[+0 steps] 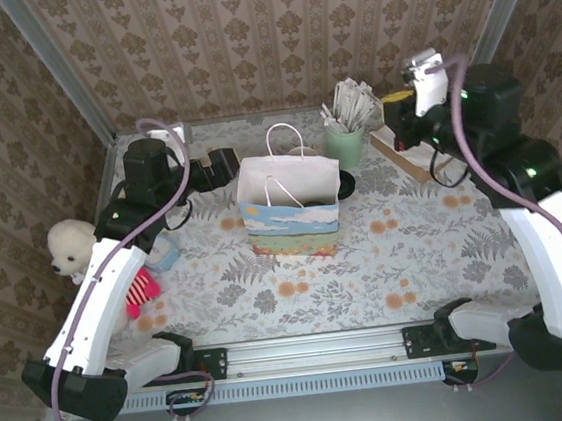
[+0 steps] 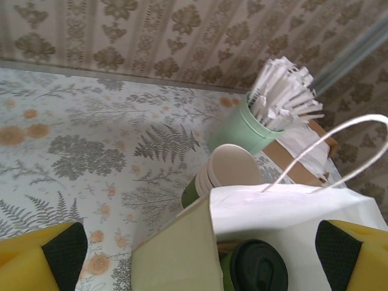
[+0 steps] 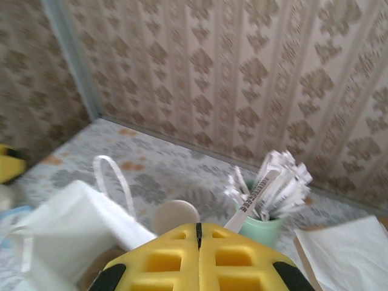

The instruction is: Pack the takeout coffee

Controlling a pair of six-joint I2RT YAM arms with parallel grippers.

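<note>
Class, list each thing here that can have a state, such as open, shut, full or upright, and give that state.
Paper bag: upright, mouth open.
Takeout coffee: lidded, upright, apparently inside the bag.
Stack of cups: nested, lidless.
Holder: upright, full of white sticks.
Left gripper: jaws open, empty.
Right gripper: jaws shut, holding a white stick.

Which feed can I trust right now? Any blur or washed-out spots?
Top external: sharp except for the motion-blurred right arm, evenly lit, soft shadows by the paper bag. Left wrist: crisp on the stick holder and black lid; bag's white panel nearly blown out. Right wrist: soft overall, bag smeared at lower left, sticks readable.
</note>
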